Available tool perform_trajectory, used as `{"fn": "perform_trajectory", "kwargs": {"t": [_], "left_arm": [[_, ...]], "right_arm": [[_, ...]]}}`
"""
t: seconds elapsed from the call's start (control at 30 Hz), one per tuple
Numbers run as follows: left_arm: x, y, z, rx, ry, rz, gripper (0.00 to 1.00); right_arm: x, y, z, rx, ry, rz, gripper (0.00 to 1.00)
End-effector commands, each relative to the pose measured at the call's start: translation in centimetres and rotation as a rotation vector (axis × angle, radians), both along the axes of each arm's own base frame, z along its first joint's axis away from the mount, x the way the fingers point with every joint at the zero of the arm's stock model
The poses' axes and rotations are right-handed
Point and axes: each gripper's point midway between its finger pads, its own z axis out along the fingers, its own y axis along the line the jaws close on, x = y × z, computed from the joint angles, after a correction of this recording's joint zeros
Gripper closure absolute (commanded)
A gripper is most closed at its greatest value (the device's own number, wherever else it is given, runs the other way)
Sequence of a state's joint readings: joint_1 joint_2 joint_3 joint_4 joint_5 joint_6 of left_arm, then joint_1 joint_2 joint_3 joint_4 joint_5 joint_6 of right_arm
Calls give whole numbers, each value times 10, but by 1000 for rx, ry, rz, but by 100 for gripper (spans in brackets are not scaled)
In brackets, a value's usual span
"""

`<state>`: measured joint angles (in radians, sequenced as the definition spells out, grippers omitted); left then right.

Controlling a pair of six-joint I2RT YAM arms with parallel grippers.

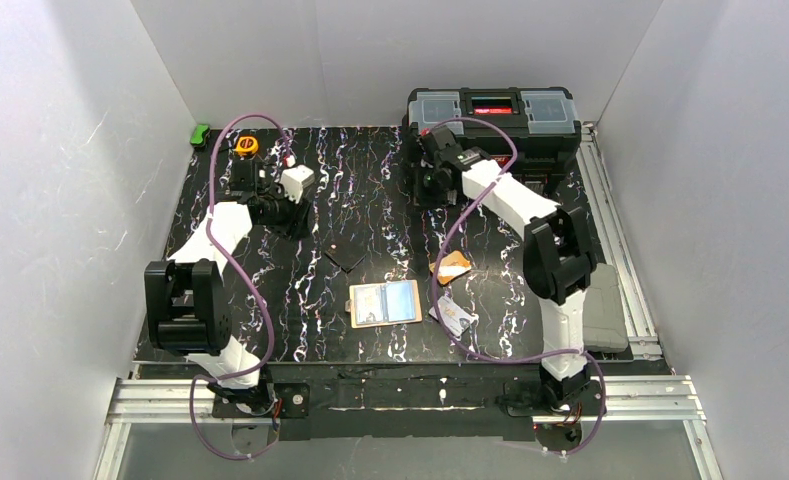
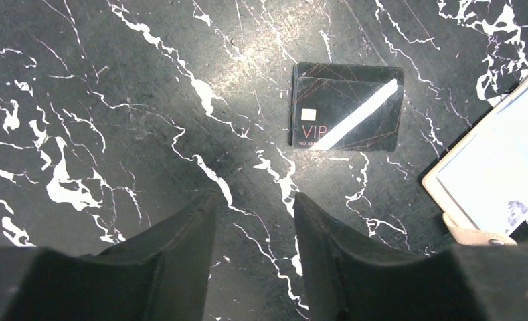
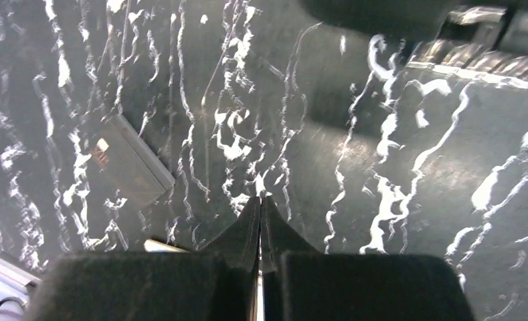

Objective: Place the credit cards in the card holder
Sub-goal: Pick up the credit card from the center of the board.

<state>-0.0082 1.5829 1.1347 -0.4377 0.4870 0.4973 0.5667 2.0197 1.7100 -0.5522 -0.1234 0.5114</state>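
The card holder [image 1: 385,303] lies open near the table's front middle, cream-edged with a pale blue inside; its corner shows in the left wrist view [image 2: 495,170]. An orange-yellow credit card [image 1: 452,265] and a silver-white credit card [image 1: 457,316] lie to its right. A black VIP card [image 2: 346,107] rests further back [image 1: 345,260]. My left gripper [image 2: 254,207] hovers open over bare table, short of the black card; from above it sits at the back left [image 1: 288,213]. My right gripper [image 3: 261,200] is shut with nothing in it, close to the toolbox [image 1: 428,190].
A big black toolbox [image 1: 493,115] stands at the back right. An orange tape measure [image 1: 246,145] and a green object [image 1: 200,134] lie at the back left. A grey pad [image 1: 605,305] sits on the table at the front right. White walls enclose the table.
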Motion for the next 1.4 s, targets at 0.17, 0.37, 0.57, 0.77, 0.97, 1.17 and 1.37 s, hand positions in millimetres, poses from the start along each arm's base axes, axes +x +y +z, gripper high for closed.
{"fn": "perform_trajectory", "kwargs": {"t": [0.17,0.37,0.57,0.77,0.97,1.17,1.37], "left_arm": [[1,-11,-18,72,-3,-66,73],[-7,-20,-37,87,19,-102,73],[-16,-26,-53,75,45,-142,50],[-20,-35,-62,108,-41,-230,39],[-21,-29,-66,241,-140,-364,39],[-24,-43,-39,219,-309,-535,37],[-22,-58,-41,182,-317,-577,38]], "right_arm": [[11,37,18,-103,-98,122,4],[3,54,5,-62,-60,195,2],[-21,84,-10,8,-23,299,13],[-35,99,-35,5,13,345,22],[-44,105,-44,64,40,382,33],[-49,108,-48,184,92,400,34],[-53,112,-53,251,130,441,35]]}}
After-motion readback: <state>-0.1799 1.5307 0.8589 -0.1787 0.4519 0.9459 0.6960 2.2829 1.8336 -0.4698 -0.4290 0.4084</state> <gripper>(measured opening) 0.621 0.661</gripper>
